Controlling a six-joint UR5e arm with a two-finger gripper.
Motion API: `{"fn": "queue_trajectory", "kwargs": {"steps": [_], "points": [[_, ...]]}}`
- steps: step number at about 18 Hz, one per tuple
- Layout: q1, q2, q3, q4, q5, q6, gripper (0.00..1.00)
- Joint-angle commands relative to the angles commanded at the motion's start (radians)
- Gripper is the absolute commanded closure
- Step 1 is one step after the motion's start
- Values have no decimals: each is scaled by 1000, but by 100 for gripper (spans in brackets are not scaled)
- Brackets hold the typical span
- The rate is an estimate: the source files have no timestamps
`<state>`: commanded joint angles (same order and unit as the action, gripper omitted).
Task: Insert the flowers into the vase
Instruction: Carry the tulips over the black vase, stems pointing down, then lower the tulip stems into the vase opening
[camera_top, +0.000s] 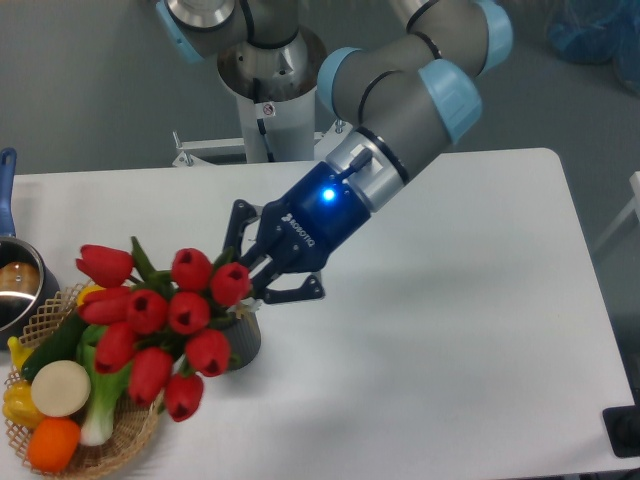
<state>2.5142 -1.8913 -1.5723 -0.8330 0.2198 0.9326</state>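
Fixed camera view: bunch of red tulip buds on green stems and leaves (165, 320) above dark grey-black ribbed cylindrical vase (244, 342), not yet in it, only the right flank of the vase showing under the blooms, heads fanning out to the left far beyond its mouth and overhanging woven wicker basket (118, 445). Black two-finger gripper (248, 272) on grey and light-blue arm (400, 110) reaching down from upper right, fingertips at the upper right edge of the bunch, well above the vase mouth. Fingers spread somewhat apart, yet tips buried among buds and leaves; impossible to tell whether a stem is pinched between them or free. Step in hand, by appearance: bunch near the vase, before insertion. Next move, judged: make sure of the grip, line the stems up over the vase mouth, then lower them in, slowly enough to avoid snagging a leaf or knocking the vase over. Risk: stems catching on the rim, vase liable to tip. Nearby: toy vegetables and fruit in the basket, among them orange fruit (54, 444), pale round slice (60, 388), yellow pieces; steel pot with blue handle (14, 280) at left edge; white table (450, 360) bearing all.
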Motion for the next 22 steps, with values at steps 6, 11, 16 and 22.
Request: {"fn": "queue_trajectory", "kwargs": {"steps": [6,11,16,22], "points": [[18,6,-127,2,-103,164,86],[37,41,-186,0,-134,202,86],[41,60,-239,2,-167,221,86],[58,100,-333,2,-181,313,86]]}}
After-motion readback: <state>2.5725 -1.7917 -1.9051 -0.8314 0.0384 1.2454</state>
